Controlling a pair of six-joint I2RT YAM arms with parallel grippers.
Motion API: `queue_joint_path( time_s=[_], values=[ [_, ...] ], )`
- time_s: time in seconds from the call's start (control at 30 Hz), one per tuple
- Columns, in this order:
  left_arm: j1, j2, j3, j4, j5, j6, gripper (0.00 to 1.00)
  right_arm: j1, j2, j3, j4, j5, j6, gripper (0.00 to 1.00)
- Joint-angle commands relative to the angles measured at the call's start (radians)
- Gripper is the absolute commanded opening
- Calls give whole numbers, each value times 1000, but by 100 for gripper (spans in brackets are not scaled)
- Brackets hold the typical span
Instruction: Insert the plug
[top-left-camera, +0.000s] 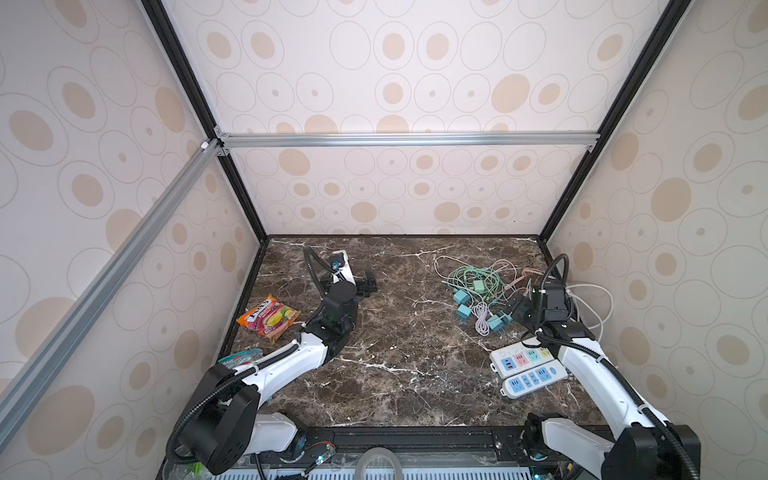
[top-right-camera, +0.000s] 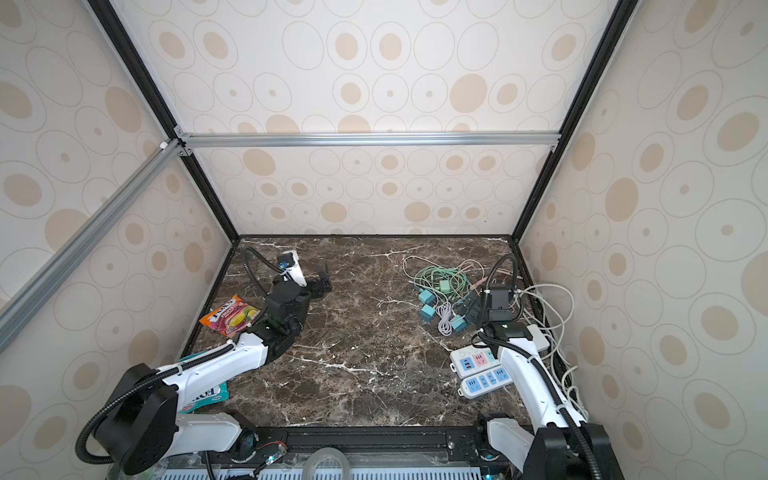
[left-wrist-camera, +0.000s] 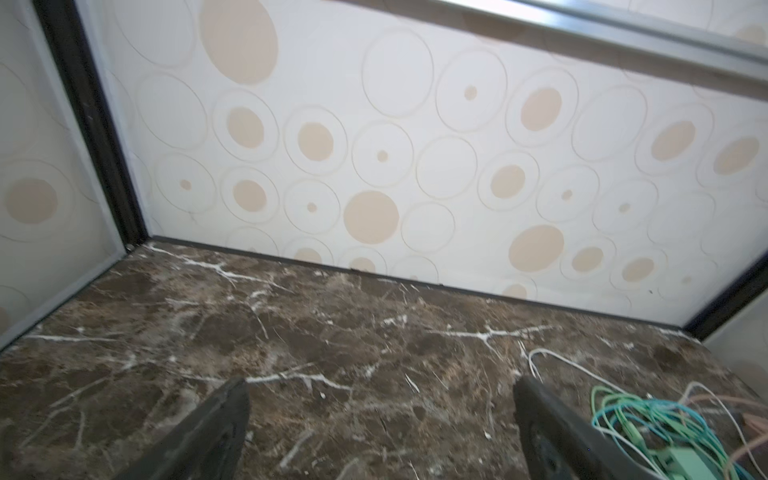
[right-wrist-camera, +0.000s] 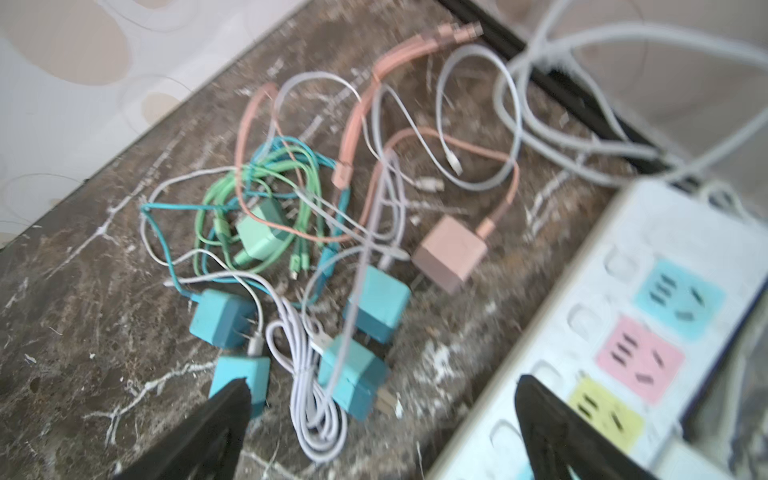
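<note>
Four blue plugs (right-wrist-camera: 378, 307), green plug (right-wrist-camera: 259, 237), pink plug (right-wrist-camera: 449, 253) and two power strips (top-left-camera: 519, 359).

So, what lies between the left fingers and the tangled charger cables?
Only bare marble table separates fingers from cables, in both top views.

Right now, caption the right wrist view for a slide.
Open right gripper above tangled charger plugs, beside a power strip.

Blue charger plugs (right-wrist-camera: 378, 305) — four. Green charger plug (right-wrist-camera: 259, 237): one. Pink charger plug (right-wrist-camera: 451, 253): one. Power strips (top-left-camera: 534, 379): two. Snack packets (top-left-camera: 269, 318): two, one half hidden under an arm. Coiled white cable (right-wrist-camera: 316, 399): one. Tangled loose cables (right-wrist-camera: 291, 166) — too knotted to count. Tape roll (top-left-camera: 378, 451): one.
</note>
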Motion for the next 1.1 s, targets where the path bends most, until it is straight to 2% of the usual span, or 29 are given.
queue_joint_path(
  time_s=[0.0,0.2,0.3,0.5,0.6,0.73,1.07],
  values=[
    [-6,24,16,-113,61,-153,98,-66,-28,38,-284,-71,147,100],
    [-4,26,-11,-139,110,-145,98,-142,-1,107,-554,-56,239,100],
    [-5,24,-21,-141,137,-123,98,-145,10,114,-600,-65,259,100],
    [-5,42,-38,-134,129,-110,98,-147,68,90,-509,-127,278,96],
    [-5,53,-42,-139,120,-98,98,-147,148,101,-448,-231,285,86],
    [-3,59,-50,-141,104,-83,98,-146,260,126,-432,-245,328,73],
    [-4,62,-59,-148,107,-31,98,-147,398,129,-416,-184,432,76]
  ],
)
